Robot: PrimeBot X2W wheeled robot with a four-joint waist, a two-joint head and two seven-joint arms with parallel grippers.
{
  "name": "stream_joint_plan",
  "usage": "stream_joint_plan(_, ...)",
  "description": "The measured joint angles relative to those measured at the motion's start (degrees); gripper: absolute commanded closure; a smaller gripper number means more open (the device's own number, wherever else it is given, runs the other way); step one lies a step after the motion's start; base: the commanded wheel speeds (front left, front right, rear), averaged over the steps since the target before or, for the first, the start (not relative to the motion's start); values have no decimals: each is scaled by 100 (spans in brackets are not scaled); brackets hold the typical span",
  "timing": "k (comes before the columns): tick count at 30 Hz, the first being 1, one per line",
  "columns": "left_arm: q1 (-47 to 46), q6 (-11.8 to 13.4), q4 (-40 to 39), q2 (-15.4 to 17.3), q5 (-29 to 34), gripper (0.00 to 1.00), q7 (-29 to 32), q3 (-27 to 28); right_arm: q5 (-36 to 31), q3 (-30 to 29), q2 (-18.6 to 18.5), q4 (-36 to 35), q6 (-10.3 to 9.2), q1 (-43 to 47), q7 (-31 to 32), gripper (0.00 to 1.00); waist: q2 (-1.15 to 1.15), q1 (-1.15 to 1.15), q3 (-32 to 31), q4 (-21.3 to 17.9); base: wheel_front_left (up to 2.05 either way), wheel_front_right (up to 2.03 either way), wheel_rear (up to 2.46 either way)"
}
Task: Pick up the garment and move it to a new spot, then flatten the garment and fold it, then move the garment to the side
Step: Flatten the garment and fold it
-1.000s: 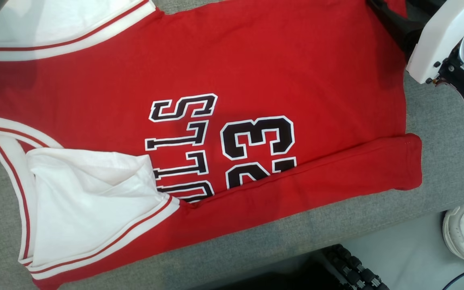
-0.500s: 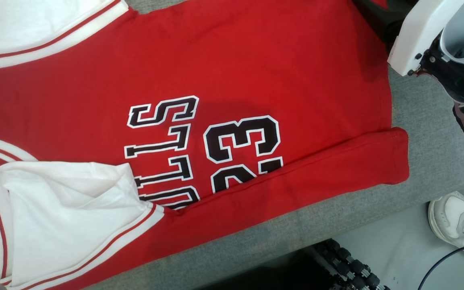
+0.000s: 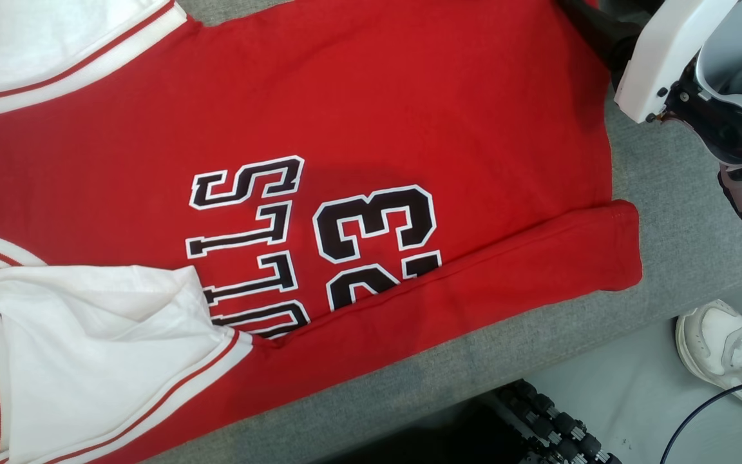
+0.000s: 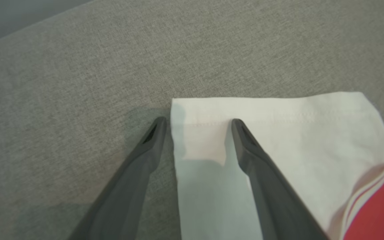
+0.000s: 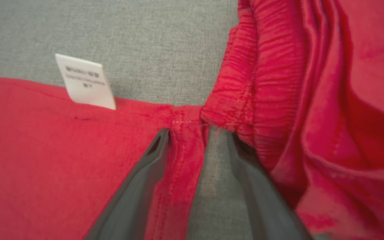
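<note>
The garment (image 3: 409,109) is a red jersey with white sleeves and black lettering, spread on the grey padded table (image 3: 680,212), its near long edge folded over. In the left wrist view my left gripper (image 4: 198,122) is open and low over the corner of a white sleeve (image 4: 278,140); one finger is over the cloth, the other over bare table. My right gripper (image 5: 195,133) is open, its fingers straddling the seamed corner of the red hem (image 5: 182,156) near a white label (image 5: 85,81). My right forearm (image 3: 667,58) reaches in at the head view's top right.
Bunched red cloth with a gathered band (image 5: 278,83) lies just right of my right fingers. The table's front edge runs diagonally at lower right. Beyond it are the floor, a person's white shoe (image 3: 719,348), a dark cable and my dark wheeled base (image 3: 558,425).
The whole head picture has slid left, so the camera has turned. The garment lies as before, and my right forearm keeps its place at the garment's far right corner.
</note>
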Motion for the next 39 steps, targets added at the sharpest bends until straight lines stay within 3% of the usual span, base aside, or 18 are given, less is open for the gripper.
stream_joint_plan(1,-16,0,23,0,1,0,-8,-4,-2,5,4,14,0,-6,-2,17,0,0,-4,-2,0,0,0)
stream_joint_plan(2,-30,-2,55,-2,1,6,-9,-7,-4,10,8,34,1,-18,-3,32,0,0,-7,-3,0,0,0)
stream_joint_plan(4,-40,-46,127,-25,0,77,-64,-5,-4,10,8,77,12,-29,-12,78,0,0,-14,-1,0,0,0)
stream_joint_plan(5,-47,-47,160,-62,-5,100,-66,-1,-4,20,9,92,53,-32,-34,100,0,0,-17,1,0,0,0)
stream_joint_plan(11,-49,-101,334,-414,-171,100,-200,-56,-4,42,27,220,98,-35,-59,100,0,0,-73,63,0,0,0)
stream_joint_plan(23,-12,-244,334,-732,-495,100,-686,-32,-41,36,-119,392,153,98,-255,100,0,0,-377,269,0,0,0)
stream_joint_plan(39,522,-300,-132,-726,-993,100,-1051,235,-38,-80,-511,47,252,559,-504,100,0,0,-967,632,0,0,0)
